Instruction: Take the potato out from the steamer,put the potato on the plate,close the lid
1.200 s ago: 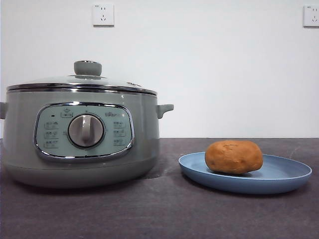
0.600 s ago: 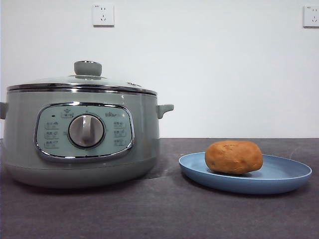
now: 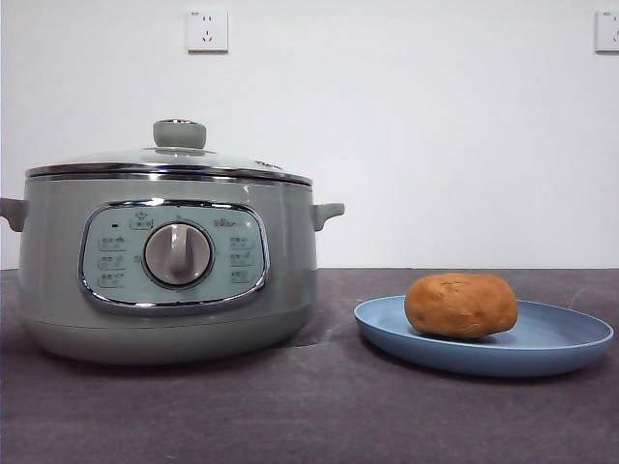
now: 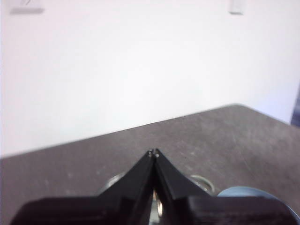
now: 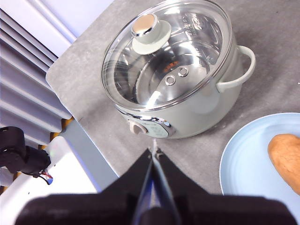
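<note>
The pale green steamer (image 3: 58, 280) stands at the left of the table with its glass lid (image 3: 116, 160) seated on the rim, green knob on top. The orange-brown potato (image 3: 460, 304) lies on the light-blue plate (image 3: 566, 346) at the right. Neither arm shows in the front view. From high above, the right wrist view looks down on the steamer (image 5: 197, 110), lid (image 5: 187, 42), plate (image 5: 243, 159) and potato (image 5: 287, 159); my right gripper (image 5: 153, 151) is shut and holds nothing. My left gripper (image 4: 153, 152) is shut and holds nothing, high over the dark table.
The dark grey table (image 3: 290, 416) runs back to a white wall with two sockets (image 3: 207, 30). In the right wrist view the table's rounded corner lies beside the steamer, with a white stand (image 5: 56, 183) and black hardware beyond it.
The whole front picture has shifted a little to the right, wall sockets included. Steamer, lid, potato and plate keep the same places relative to one another.
</note>
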`<state>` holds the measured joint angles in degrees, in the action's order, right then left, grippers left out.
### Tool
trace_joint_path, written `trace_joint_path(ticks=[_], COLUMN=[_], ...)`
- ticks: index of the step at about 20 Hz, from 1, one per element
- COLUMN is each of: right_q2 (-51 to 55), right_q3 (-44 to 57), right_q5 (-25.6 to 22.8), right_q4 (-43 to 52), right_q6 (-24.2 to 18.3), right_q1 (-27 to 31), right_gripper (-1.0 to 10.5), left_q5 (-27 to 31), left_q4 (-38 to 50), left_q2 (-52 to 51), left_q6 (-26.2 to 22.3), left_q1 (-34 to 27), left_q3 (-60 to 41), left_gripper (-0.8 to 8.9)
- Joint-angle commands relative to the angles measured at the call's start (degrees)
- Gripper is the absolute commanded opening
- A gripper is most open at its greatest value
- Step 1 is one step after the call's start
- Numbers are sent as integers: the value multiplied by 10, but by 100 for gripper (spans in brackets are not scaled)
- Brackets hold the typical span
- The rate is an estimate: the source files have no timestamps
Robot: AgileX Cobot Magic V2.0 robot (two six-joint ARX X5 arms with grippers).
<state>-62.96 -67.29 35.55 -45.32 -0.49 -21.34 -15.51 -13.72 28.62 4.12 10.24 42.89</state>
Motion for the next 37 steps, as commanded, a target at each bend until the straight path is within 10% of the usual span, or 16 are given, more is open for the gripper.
trace_joint_path(ticks=[1, 11, 19, 37], right_q2=[1, 1, 1, 1], right_q3=[0, 0, 0, 0], right_q5=[0, 0, 0, 0], right_q4=[2, 2, 2, 2], right_q6=[-5, -5, -5, -5], right_q1=[0, 0, 0, 0], right_gripper=[-1, -1, -1, -1], left_q5=[3, 54, 65, 64], left_q4=[182, 206, 36, 38], left_q2=[-85, -207, -285, -285], left_q6=[120, 155, 154, 154], left_q1=[-15, -43, -66, -90], left_q3=[-218, -421, -427, -427], left_gripper=[-3, -3, -3, -3])
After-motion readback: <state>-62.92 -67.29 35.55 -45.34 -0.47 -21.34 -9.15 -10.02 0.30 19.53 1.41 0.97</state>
